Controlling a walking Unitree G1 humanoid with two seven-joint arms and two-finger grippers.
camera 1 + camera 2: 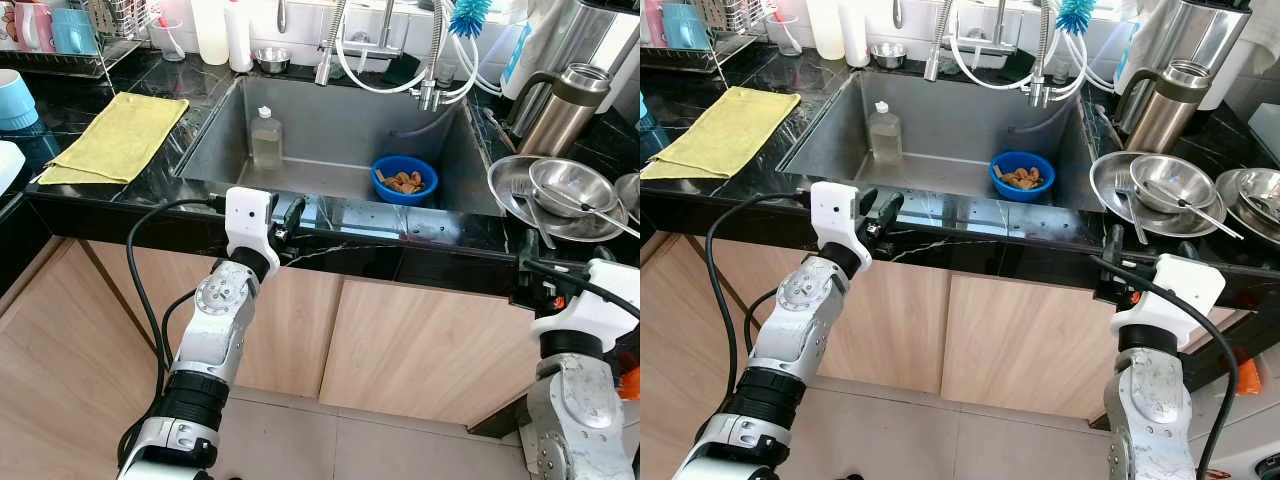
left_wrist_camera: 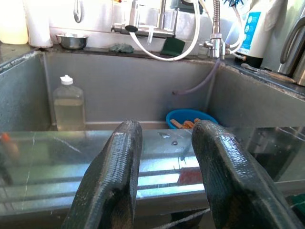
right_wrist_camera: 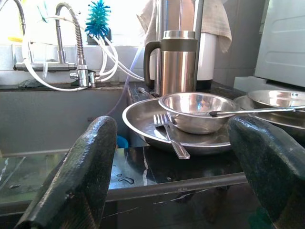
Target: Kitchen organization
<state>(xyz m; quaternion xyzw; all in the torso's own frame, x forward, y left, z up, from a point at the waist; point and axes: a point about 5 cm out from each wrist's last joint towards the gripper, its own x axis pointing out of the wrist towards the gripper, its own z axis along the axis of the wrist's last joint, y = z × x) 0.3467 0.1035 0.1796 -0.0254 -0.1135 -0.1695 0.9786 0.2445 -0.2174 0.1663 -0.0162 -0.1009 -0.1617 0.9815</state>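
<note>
Steel bowl (image 3: 198, 110) is sitting on the plate (image 3: 143, 125) straight ahead between the right gripper (image 3: 171, 176) fingers, spread wide for a grab I'd guess. Left gripper (image 2: 164, 176), fingers slightly apart, is hovering at the sink (image 1: 300, 180) edge.

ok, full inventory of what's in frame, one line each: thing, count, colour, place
sink: 1, steel, set in the black counter
bottle: 1, clear with white cap, upright in the sink, left side
bowl: 1, blue, brown bits inside, sink floor, right side
cloth: 1, yellow, flat on counter left of the sink
plate: 2, steel, counter right of the sink
steel bowl: 1, on the plate, utensil handle across it
fork: 1, steel, on the plate
thermos: 1, steel, behind the plate
bottle brush: 1, blue, by the taps
left gripper: black, open, at the sink's front edge
right gripper: black, open, facing the plate
</note>
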